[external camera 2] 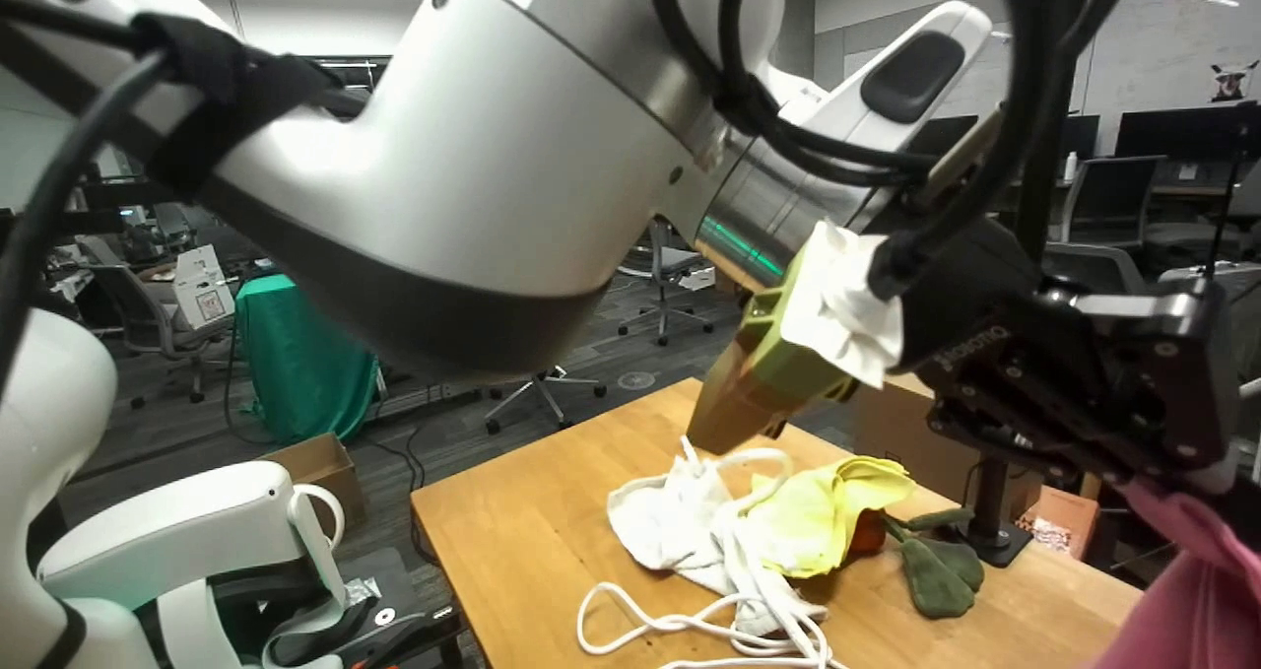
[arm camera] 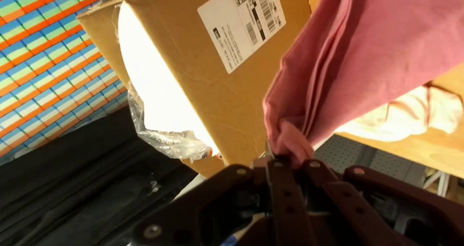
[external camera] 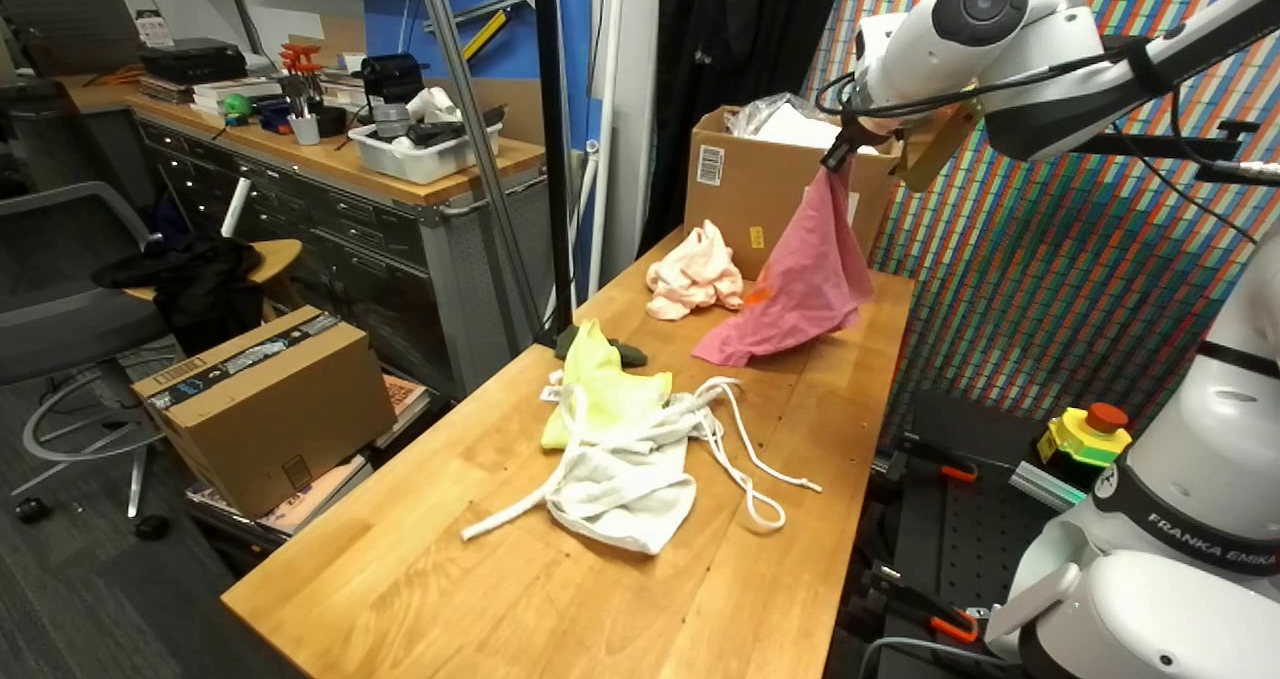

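So the hand (arm camera: 296, 162) has its fingertips squeezed together on a bunched bit of a thin, dusty-pink cloth (external camera: 812, 259), which hangs below it right of centre in an exterior view. Looks to me like the holding-it-up stage, and I'd guess the next move calls for a firm pinch and decent height, since the lower edge is at or just above the pale wooden bench (external camera: 420, 579), can't tell which. The cloth's narrow end points up at the fingertips; its long axis slants down and left in that frame, fanning wider toward the bottom, while in the wrist view it spreads to the upper right. Behind it sits a big brown cardboard box (external camera: 750, 194), with a crumpled peach cloth (external camera: 695, 274) left of the pink one. Mid-frame, a lemon-yellow cloth (external camera: 615, 394) lies against a white fabric piece with long cords (external camera: 620, 504).
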You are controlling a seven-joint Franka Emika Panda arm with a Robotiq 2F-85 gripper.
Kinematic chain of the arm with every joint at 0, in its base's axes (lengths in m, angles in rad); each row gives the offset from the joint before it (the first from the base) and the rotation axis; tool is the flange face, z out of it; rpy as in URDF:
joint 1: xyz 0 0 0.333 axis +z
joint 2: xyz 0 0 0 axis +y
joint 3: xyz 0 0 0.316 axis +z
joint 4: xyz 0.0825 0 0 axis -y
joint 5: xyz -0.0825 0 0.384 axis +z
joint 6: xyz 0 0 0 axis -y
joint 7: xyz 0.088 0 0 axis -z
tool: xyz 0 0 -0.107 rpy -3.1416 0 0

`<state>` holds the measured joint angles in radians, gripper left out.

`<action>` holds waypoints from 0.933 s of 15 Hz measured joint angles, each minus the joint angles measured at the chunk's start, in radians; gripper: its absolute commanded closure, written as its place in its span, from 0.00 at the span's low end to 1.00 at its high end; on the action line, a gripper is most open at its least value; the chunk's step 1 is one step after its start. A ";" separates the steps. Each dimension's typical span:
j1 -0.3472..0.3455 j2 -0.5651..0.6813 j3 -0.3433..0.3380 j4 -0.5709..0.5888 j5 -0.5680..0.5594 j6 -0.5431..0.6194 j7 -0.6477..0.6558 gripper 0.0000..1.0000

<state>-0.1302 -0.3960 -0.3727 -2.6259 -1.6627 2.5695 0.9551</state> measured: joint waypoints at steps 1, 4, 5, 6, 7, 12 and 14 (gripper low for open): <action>-0.008 0.000 0.006 -0.013 0.000 -0.015 -0.021 0.95; -0.027 0.000 0.032 -0.043 0.000 -0.096 -0.063 0.96; -0.031 0.000 0.044 -0.051 -0.003 -0.136 -0.067 0.96; -0.034 0.000 0.055 -0.057 -0.007 -0.178 -0.067 0.96; -0.036 0.000 0.065 -0.062 -0.010 -0.219 -0.067 0.95; -0.037 0.000 0.107 -0.088 -0.033 -0.399 -0.068 0.95; -0.036 0.001 0.117 -0.101 -0.049 -0.432 -0.068 0.95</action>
<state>-0.1659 -0.3951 -0.2556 -2.7271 -1.7113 2.1371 0.8867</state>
